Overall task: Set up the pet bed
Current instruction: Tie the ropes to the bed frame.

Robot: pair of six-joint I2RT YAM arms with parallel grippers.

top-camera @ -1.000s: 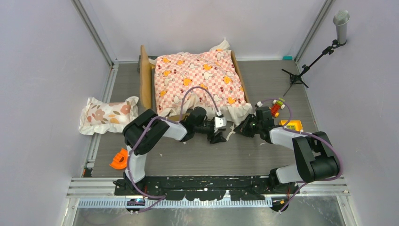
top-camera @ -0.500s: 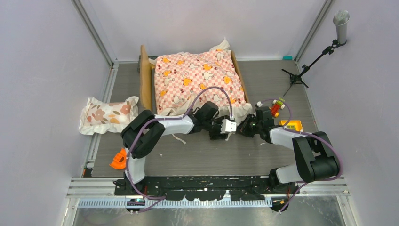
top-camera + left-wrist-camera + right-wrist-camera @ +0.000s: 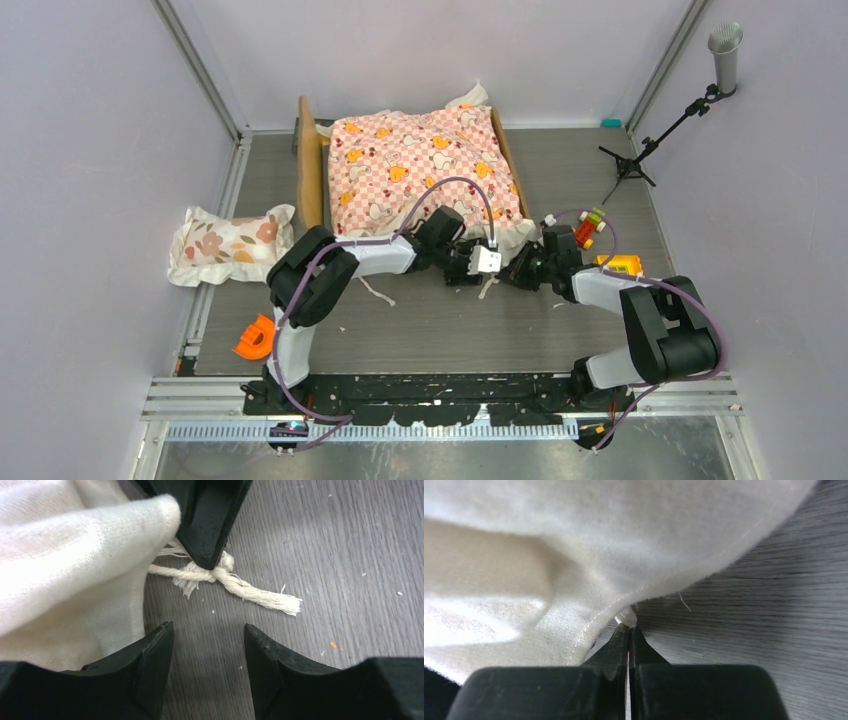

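Jaws of left gripper (image 3: 207, 630) stand half apart, empty, lower centre; right gripper (image 3: 628, 628) pinches knotted cream cotton cord (image 3: 240, 585), upper centre

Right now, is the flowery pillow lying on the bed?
No, the floral pillow lies down beside the pet bed, on its left, outside the wooden frame.
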